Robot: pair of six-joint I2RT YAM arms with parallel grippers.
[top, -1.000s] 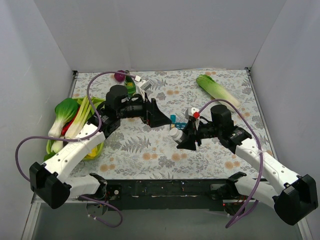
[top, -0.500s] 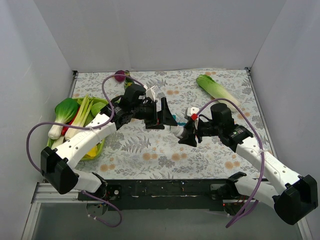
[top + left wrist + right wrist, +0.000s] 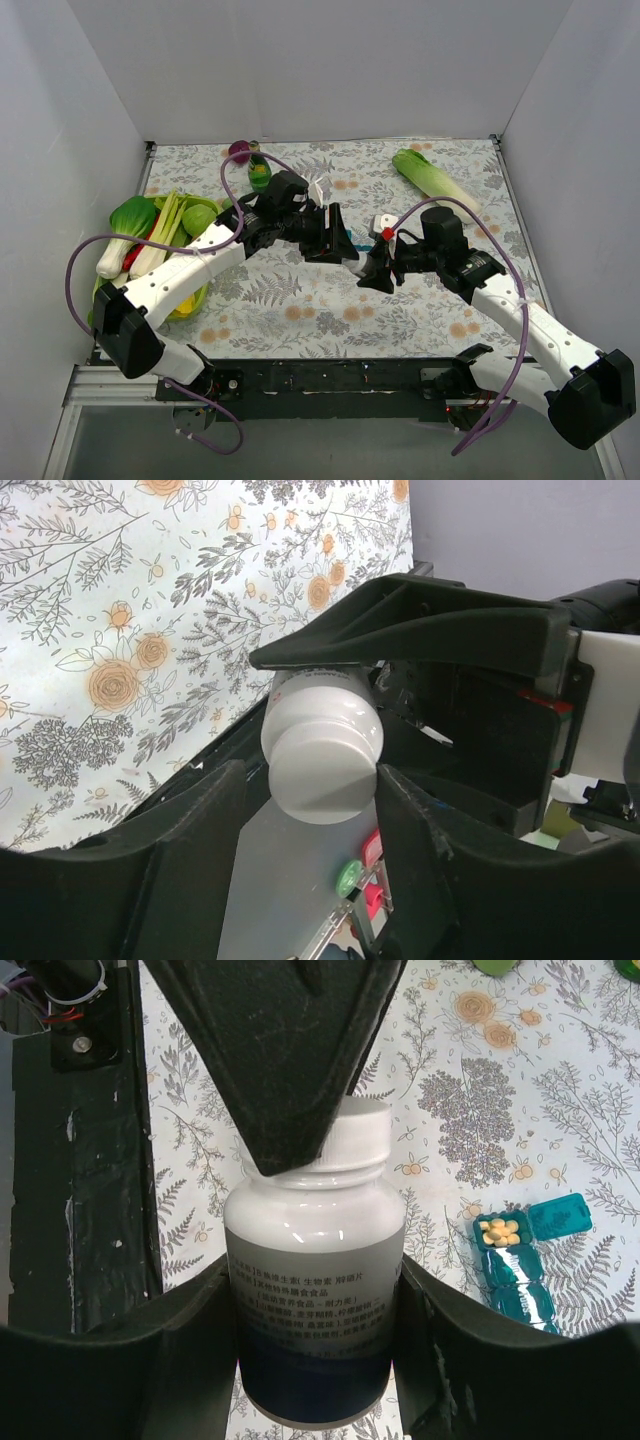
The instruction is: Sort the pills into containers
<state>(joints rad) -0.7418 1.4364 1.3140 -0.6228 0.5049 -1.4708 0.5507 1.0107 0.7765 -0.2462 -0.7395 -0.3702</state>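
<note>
A white pill bottle (image 3: 315, 1260) with a printed label is held above the flowered table, my right gripper (image 3: 315, 1305) shut on its body. My left gripper (image 3: 312, 780) is open around the bottle's white cap (image 3: 325, 765): the right finger touches the cap, and a thin gap shows at the left finger. In the top view the two grippers (image 3: 340, 245) (image 3: 372, 270) meet at mid-table over the bottle (image 3: 351, 257). The teal containers (image 3: 525, 1265) lie on the table behind the bottle; the end lid stands open over yellow pills (image 3: 498, 1231).
A green basket (image 3: 190, 300) of vegetables, with bok choy (image 3: 130, 222), sits at the left edge. A leafy green vegetable (image 3: 435, 180) lies at the back right. A green bottle (image 3: 260, 172) and a purple item (image 3: 240, 152) stand at the back left. White walls surround the table.
My left arm has come down to the bottle, and its jaws have narrowed around the cap. The right gripper has kept its grip on the bottle.
</note>
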